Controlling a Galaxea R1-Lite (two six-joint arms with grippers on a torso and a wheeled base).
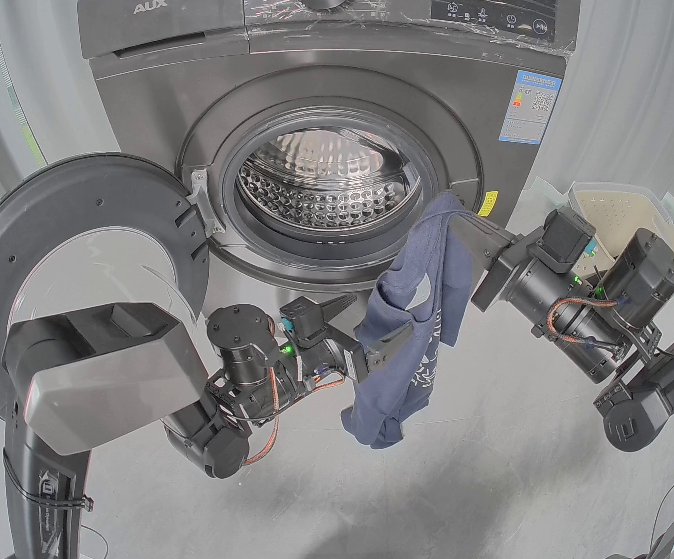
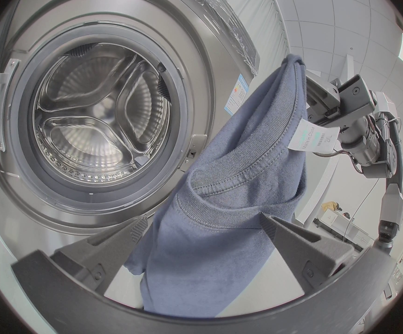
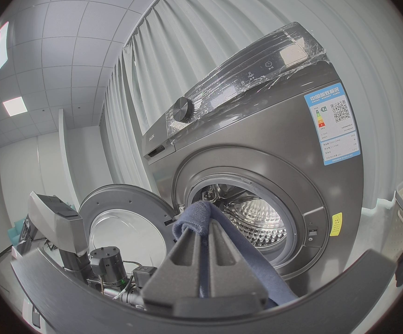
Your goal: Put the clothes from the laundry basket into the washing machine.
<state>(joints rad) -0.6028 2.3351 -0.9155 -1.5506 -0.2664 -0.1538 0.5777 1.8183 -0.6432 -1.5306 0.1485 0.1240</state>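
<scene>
A dark blue garment [image 1: 418, 304] hangs in front of the washing machine [image 1: 321, 79], just right of and below the open drum [image 1: 329, 184]. My right gripper [image 1: 455, 223] is shut on its top edge, with the cloth pinched between the fingers [image 3: 187, 256]. Lower down, my left gripper [image 1: 383, 314] is open. Its fingers [image 2: 134, 233] stand either side of the garment's collar [image 2: 238, 177], and I cannot tell whether they touch it. The shiny drum [image 2: 94, 117] holds no clothes that I can see. The white laundry basket [image 1: 624, 215] stands on the floor to the right of the machine.
The round machine door [image 1: 81, 258] is swung wide open to the left, close to my left arm. Grey floor [image 1: 469, 460] lies free below the hanging garment. Pale curtains [image 3: 173, 56] hang behind the machine.
</scene>
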